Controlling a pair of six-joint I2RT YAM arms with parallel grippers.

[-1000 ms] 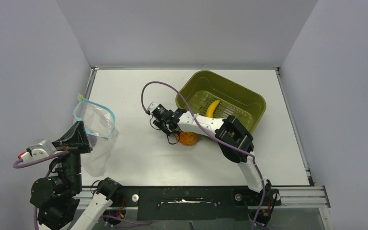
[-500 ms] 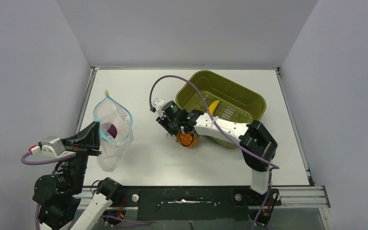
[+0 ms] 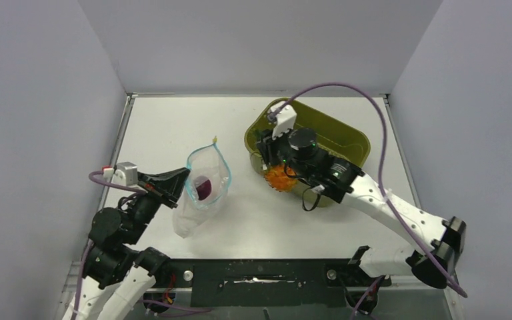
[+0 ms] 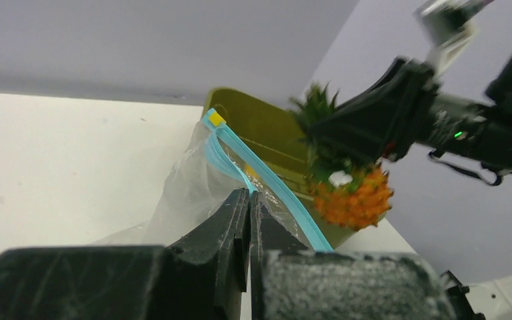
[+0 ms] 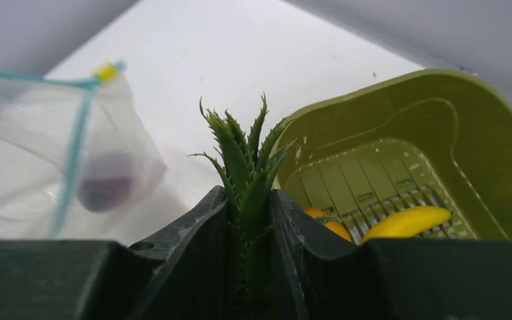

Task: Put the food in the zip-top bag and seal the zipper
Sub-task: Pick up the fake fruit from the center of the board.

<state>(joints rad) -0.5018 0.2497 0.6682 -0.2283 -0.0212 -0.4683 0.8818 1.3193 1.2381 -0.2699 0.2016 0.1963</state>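
Orange fruit [image 3: 279, 178] lifted off table [image 3: 173, 127]; one purple piece [image 3: 203, 187] in bag [image 3: 188, 217].

Illumination in the top view is bright, even and diffuse. The white table [image 3: 173, 127] shows no glare, and shadows on it are faint and soft-edged. In the left wrist view the near fingers [image 4: 230, 227] are dark and grainy, and the orange fruit [image 4: 353, 200] behind them is well lit but slightly soft. In the right wrist view the zip-top bag [image 5: 53, 153] is blurred (its teal strip smears), while the olive basin [image 5: 493, 167] stays fairly sharp.
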